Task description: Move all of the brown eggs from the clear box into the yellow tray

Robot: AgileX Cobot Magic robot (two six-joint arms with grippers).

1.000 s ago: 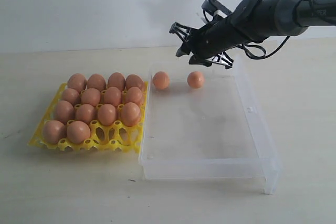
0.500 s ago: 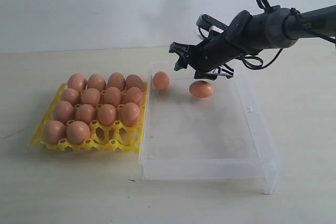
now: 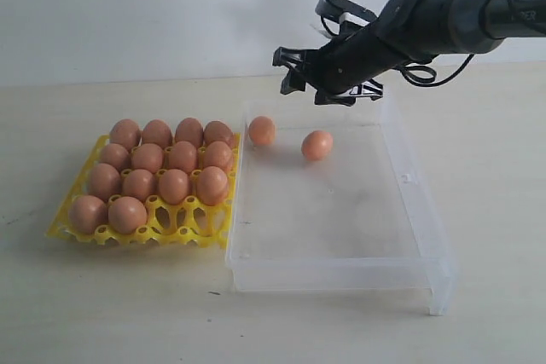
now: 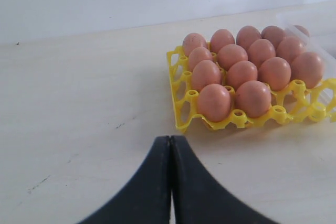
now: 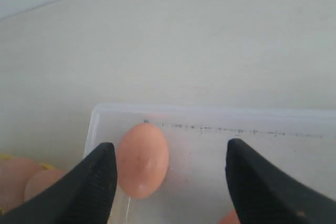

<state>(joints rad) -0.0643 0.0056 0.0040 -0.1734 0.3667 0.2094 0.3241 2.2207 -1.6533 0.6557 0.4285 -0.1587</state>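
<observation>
clear box (image 3: 341,215) 2 brown eggs (image 3: 316,144), yellow tray (image 3: 184,220) ~14

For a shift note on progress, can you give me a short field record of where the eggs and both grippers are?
tray eggs: fourteen, seated in the yellow tray; two near cells empty
box eggs: two, apart, at the far end of the clear box
right gripper: open, empty, above that far end
left gripper: shut, empty, over the table beside the tray

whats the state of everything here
yellow tray: nearly full, two cells empty
eggs in tray: fourteen, seated in cells
eggs in box: two, lying loose, apart
clear box: open-topped
right gripper: open, empty, above box
left gripper: shut, empty
</observation>
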